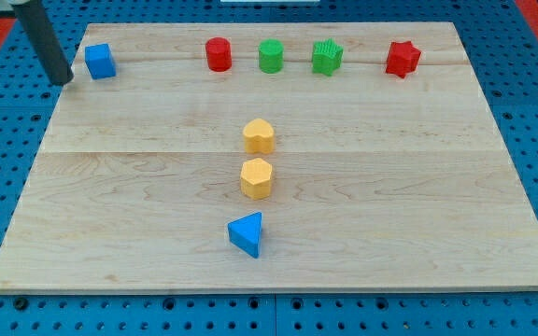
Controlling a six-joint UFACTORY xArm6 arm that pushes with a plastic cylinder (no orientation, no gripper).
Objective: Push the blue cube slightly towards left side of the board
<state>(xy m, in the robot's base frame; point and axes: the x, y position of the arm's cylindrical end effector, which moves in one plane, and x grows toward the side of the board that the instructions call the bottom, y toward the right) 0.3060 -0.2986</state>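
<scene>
A blue cube [99,61] sits at the table's [390,205] top-left corner. My tip [63,81], a bare rod with no end effector and holding nothing, rests just beside the cube's left.

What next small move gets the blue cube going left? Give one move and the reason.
Probably bring my tip around to the view's right of the blue cube before pushing. The tip now sits just to the cube's left, near the wooden board's left edge, so any push from there would likely drive the cube rightward instead.
</scene>
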